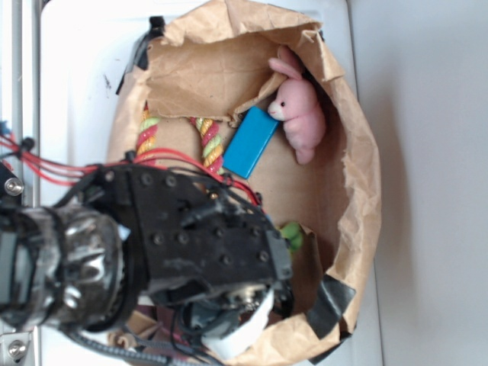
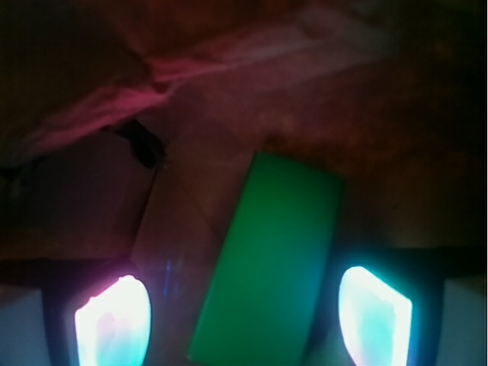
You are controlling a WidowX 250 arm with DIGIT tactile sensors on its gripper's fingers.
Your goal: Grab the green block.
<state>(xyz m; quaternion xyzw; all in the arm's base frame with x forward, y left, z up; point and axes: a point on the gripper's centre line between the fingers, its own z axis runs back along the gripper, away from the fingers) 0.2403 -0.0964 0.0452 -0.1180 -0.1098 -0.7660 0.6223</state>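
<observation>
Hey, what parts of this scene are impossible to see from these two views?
- Green block: its near end is cut off by the wrist view's bottom edge; in the exterior view the arm hides it.
- Gripper: only glowing fingertips show in the wrist view.
- Rope toy: lower part behind the arm.

paper bag [image 1: 351, 152]: creased brown paper, matt | green block [image 2: 271, 267]: smooth, plain, faint sheen | blue block [image 1: 250, 142]: smooth, matt | pink bunny [image 1: 301, 110]: soft plush | rope [image 1: 210, 141]: twisted cord | gripper [image 2: 244, 316] fingers [image 2: 114, 320]: pale, glossy
</observation>
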